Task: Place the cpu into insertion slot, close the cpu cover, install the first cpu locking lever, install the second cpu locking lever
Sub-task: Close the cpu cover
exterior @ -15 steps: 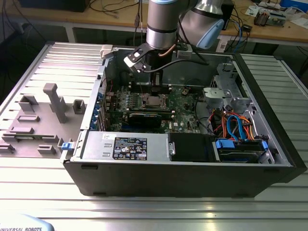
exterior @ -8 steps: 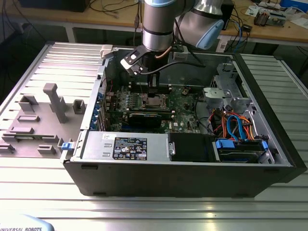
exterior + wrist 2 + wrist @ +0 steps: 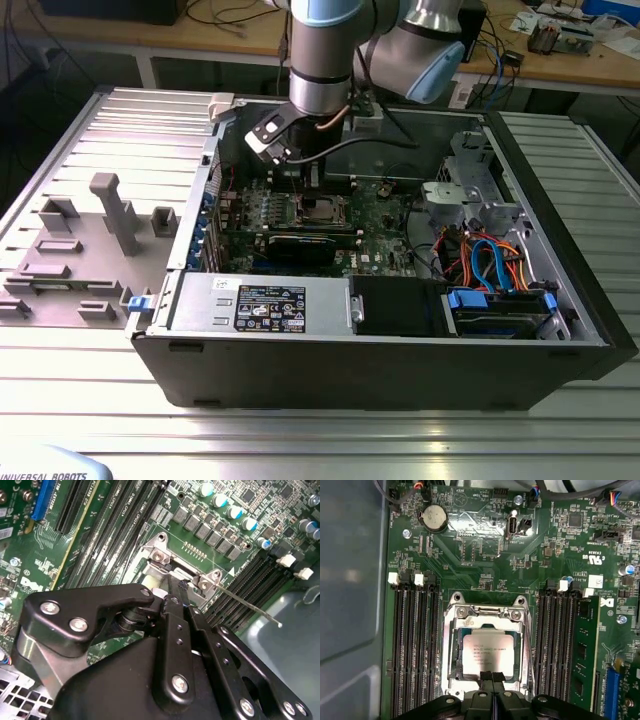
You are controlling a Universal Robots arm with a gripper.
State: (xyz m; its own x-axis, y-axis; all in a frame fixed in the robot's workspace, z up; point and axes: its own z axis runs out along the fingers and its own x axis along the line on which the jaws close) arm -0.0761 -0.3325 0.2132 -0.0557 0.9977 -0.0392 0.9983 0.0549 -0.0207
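Not much legible print is showing here tbh. Small dark lettering is sitting on the silver top of the cpu (image 3: 487, 655) in the first wrist view. White silkscreen codes are running all over the green motherboard (image 3: 485, 555) (too fine for me to spell out). In the exterior view a black-and-white label (image 3: 270, 305) is lying on the grey power supply (image 3: 195, 300), its lines blurring together

Grey blocks (image 3: 112, 205) stand beside the open computer case (image 3: 350, 372).

Bright light sheens the table (image 3: 300, 440) around the computer case (image 3: 400, 370), whose interior lies shadowed. The cpu (image 3: 487, 652) glares softly in the first wrist view.
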